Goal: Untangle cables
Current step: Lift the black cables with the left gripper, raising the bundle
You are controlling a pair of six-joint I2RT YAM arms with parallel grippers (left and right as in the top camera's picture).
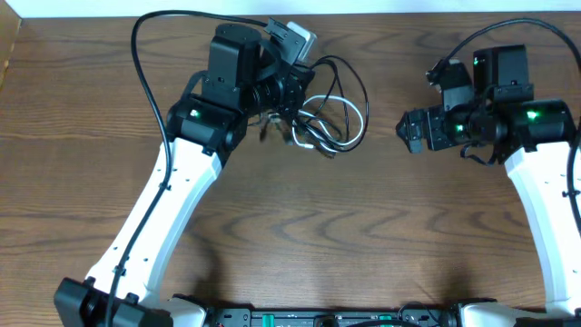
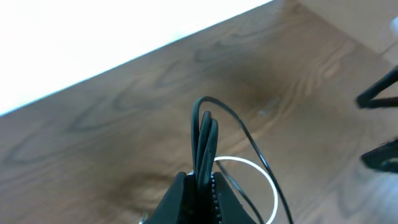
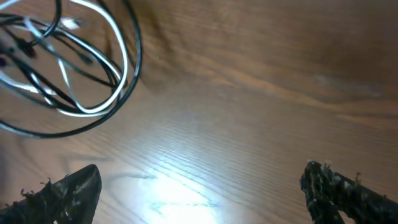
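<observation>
Cables: one tangled heap hanging from the left gripper above the table. I see it toward the far edge, just right of centre, right at the tip of the left arm.

Black cable: in the left wrist view several strands are bunched together and stand up out of the left gripper. One strand arcs away to the right and down. From overhead, wider black loops ring the heap on its far and right sides.

White cable: its loops are interlaced with the black ones. In the right wrist view it hangs above the wood at the upper left, crossing over and under the black strands. A white curve also shows just right of the clamped bundle in the left wrist view.

Left gripper: jaws closed hard on the black cable bundle. I cannot tell whether the white cable is pinched in with it.

Right gripper: jaws spread wide with only bare wood between them. From overhead it faces the heap from the right, well apart from it.

Plug ends: small and blurred near the heap's left side. I cannot tell which cable each belongs to.
</observation>
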